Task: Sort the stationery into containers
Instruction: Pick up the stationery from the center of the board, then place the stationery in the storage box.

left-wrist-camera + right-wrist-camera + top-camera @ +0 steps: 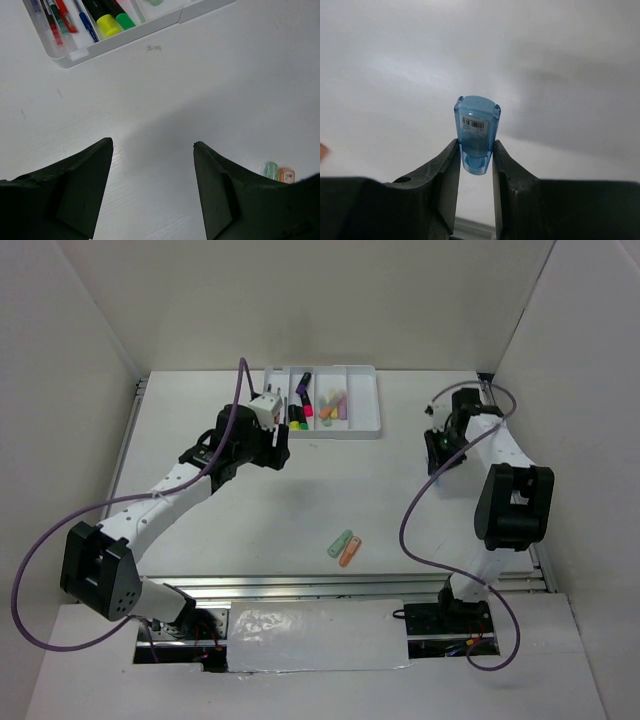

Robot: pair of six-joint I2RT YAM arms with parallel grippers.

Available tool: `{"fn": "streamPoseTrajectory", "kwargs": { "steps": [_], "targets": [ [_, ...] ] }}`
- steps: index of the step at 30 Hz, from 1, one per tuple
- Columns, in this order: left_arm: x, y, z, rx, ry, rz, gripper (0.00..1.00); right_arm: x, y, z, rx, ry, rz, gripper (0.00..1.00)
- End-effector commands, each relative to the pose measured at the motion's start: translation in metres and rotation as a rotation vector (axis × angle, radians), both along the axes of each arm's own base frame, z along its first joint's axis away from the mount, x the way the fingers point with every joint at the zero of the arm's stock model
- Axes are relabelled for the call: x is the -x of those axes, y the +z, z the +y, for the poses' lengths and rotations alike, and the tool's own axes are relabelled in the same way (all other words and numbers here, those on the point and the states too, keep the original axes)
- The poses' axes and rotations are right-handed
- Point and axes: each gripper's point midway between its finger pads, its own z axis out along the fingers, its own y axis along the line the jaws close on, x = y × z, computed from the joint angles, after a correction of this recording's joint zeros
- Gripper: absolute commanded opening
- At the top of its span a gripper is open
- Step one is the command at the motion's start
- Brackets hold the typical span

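While left gripper [152,142] hangs w/ fingers spread near tray [131,35], right gripper [475,145] pinches blue marker [476,117]; green marker [340,543] & orange marker [350,553] lie side by side.

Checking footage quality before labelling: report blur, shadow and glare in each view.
Top external: even, sharp, only faint shadows on the table. Left wrist: soft shadow at the open left end effector, tray in focus. Right wrist: blue marker sharp, background blurred grey.
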Motion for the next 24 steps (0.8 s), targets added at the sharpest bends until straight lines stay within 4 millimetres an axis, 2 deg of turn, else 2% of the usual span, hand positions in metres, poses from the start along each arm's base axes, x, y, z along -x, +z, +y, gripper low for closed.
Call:
{"fn": "streamPoseTrajectory", "kwargs": {
  "steps": [1, 2, 3, 4, 5, 6, 7, 8, 9, 10, 11, 12, 13, 15, 20, 21, 24],
  "targets": [
    [-0.006, 0.0, -0.008, -0.008, -0.013, -0.017, 0.78, -0.057, 0.063, 0.061, -0.171, 0.08, -0.186, 0.08],
    [-0.007, -0.004, -0.01, -0.013, -0.013, -0.01, 0.77, -0.085, 0.094, 0.07, -0.185, 0.091, -0.287, 0.08],
    [-0.008, -0.004, -0.013, -0.011, -0.016, -0.009, 0.78, -0.1, 0.094, 0.086, -0.206, 0.107, -0.295, 0.07],
    [-0.009, -0.006, -0.015, -0.013, -0.021, -0.006, 0.78, -0.113, 0.103, 0.098, -0.237, 0.12, -0.324, 0.06],
    [-0.009, -0.009, -0.021, -0.015, -0.031, -0.002, 0.78, -0.136, 0.13, 0.119, -0.266, 0.145, -0.414, 0.06],
    [-0.012, -0.01, -0.019, -0.026, -0.009, -0.011, 0.78, -0.15, 0.12, 0.13, -0.279, 0.153, -0.411, 0.06],
    [-0.013, -0.015, -0.021, -0.031, -0.006, -0.002, 0.78, -0.172, 0.14, 0.148, -0.288, 0.175, -0.494, 0.06],
    [-0.013, -0.019, -0.022, -0.029, -0.003, 0.007, 0.78, -0.182, 0.141, 0.156, -0.287, 0.182, -0.516, 0.06],
    [-0.013, -0.021, -0.021, -0.027, 0.003, 0.015, 0.78, -0.195, 0.124, 0.165, -0.285, 0.189, -0.503, 0.06],
    [-0.013, -0.024, -0.022, -0.024, 0.006, 0.02, 0.78, -0.214, 0.14, 0.172, -0.282, 0.196, -0.575, 0.06],
    [-0.012, -0.03, -0.023, -0.025, 0.004, 0.033, 0.78, -0.221, 0.138, 0.183, -0.286, 0.206, -0.588, 0.06],
    [-0.012, -0.033, -0.022, -0.028, 0.006, 0.039, 0.78, -0.232, 0.12, 0.19, -0.28, 0.21, -0.575, 0.06],
    [-0.01, -0.036, -0.024, -0.03, -0.001, 0.046, 0.78, -0.243, 0.129, 0.195, -0.28, 0.219, -0.626, 0.06],
    [-0.006, -0.044, -0.026, -0.037, -0.013, 0.064, 0.78, -0.255, 0.112, 0.205, -0.26, 0.218, -0.634, 0.06],
    [0.022, -0.076, -0.044, -0.071, -0.084, 0.143, 0.77, -0.284, 0.079, 0.202, -0.195, 0.128, -0.691, 0.07],
    [0.034, -0.083, -0.055, -0.083, -0.122, 0.156, 0.77, -0.286, 0.075, 0.204, -0.183, 0.117, -0.691, 0.07],
    [0.058, -0.097, -0.071, -0.105, -0.189, 0.175, 0.77, -0.297, 0.062, 0.197, -0.149, 0.057, -0.707, 0.09]
  ]
}}
